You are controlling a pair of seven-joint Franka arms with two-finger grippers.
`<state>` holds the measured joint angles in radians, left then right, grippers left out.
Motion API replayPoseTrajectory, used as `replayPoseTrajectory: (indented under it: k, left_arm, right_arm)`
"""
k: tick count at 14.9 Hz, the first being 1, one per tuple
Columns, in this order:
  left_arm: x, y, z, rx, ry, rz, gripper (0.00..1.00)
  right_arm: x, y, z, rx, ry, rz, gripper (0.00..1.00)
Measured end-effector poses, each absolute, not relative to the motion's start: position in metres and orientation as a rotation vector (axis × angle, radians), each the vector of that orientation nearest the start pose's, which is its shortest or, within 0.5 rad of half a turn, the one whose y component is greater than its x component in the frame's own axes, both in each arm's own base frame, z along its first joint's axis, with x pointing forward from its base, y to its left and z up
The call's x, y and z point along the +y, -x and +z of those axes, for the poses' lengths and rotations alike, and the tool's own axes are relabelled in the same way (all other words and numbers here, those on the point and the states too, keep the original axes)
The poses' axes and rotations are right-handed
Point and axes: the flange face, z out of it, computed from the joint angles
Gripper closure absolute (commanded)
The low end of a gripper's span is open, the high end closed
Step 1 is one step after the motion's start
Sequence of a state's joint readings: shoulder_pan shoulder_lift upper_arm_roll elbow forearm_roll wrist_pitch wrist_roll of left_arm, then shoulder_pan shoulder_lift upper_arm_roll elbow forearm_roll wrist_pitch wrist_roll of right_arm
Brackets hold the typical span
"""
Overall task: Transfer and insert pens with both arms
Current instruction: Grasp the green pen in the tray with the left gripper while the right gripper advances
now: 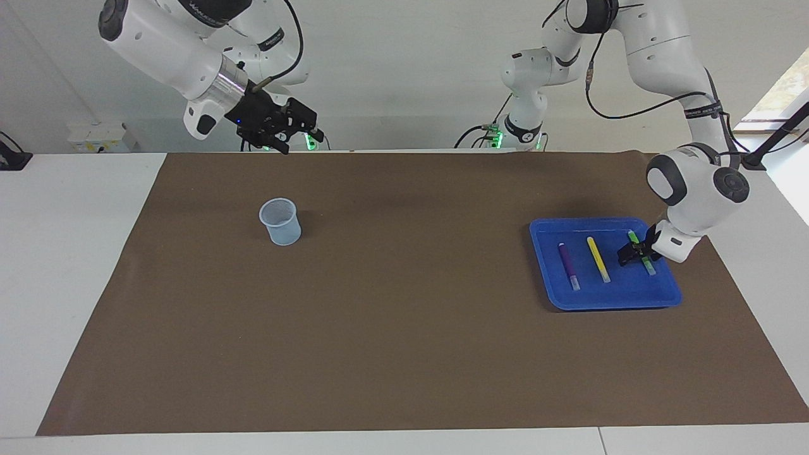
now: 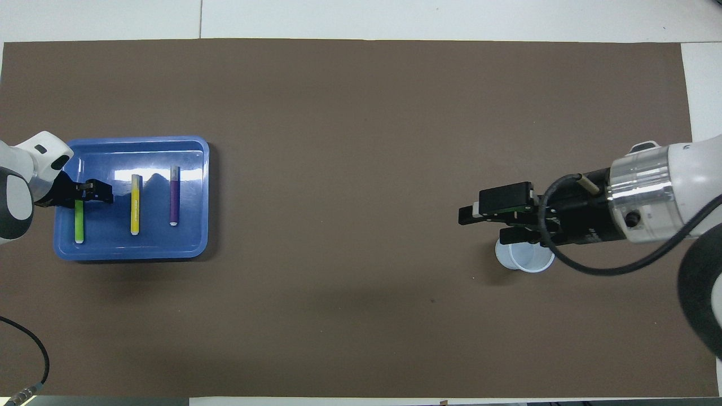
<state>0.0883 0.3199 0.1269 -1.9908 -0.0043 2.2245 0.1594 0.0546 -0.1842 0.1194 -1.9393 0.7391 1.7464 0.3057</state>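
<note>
Three pens lie side by side in a blue tray [image 1: 607, 302] [image 2: 130, 252] at the left arm's end of the table: green [image 1: 650, 267] [image 2: 79, 223], yellow [image 1: 598, 259] [image 2: 135, 206] and purple [image 1: 567, 262] [image 2: 174, 197]. My left gripper [image 1: 634, 254] [image 2: 93, 192] is down at the green pen, on the half of it farther from the robots' bases in the overhead view. The pen still lies in the tray. My right gripper [image 1: 292, 138] [image 2: 479, 217] is open and empty, held high in the air over the mat by the cup.
A pale blue plastic cup [image 1: 279, 221] [image 2: 527, 260] stands upright on the brown mat [image 1: 404, 328] toward the right arm's end. In the overhead view the right gripper covers part of its rim. White tabletop surrounds the mat.
</note>
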Motion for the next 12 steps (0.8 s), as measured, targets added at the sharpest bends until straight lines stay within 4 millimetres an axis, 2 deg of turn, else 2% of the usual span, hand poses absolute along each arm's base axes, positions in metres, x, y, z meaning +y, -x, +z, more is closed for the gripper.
replayPoseTrajectory:
  k: [2,3,5,6,9,12]
  left_arm:
    - [0.124,-0.58,0.293,-0.084,3.117,0.147,0.2]
    - [0.124,-0.58,0.292,-0.084,3.117,0.147,0.22]
    - [0.124,-0.58,0.292,-0.084,3.118,0.14,0.34]
    - [0.123,-0.581,0.293,-0.085,3.119,0.135,0.44]
    - [0.123,-0.581,0.295,-0.086,3.122,0.127,0.65]
    - [0.123,-0.582,0.299,-0.089,3.122,0.111,0.96]
  right_arm:
    - [0.187,-0.483,0.587,0.394,2.418,0.191,0.0]
    - [0.197,-0.481,0.588,0.407,2.415,0.186,0.0]
    - [0.201,-0.48,0.586,0.426,2.392,0.205,0.0]
    - [0.199,-0.481,0.584,0.441,2.371,0.213,0.0]
    - [0.195,-0.483,0.579,0.475,2.346,0.194,0.0]
    - [0.2,-0.479,0.579,0.466,2.348,0.195,0.0]
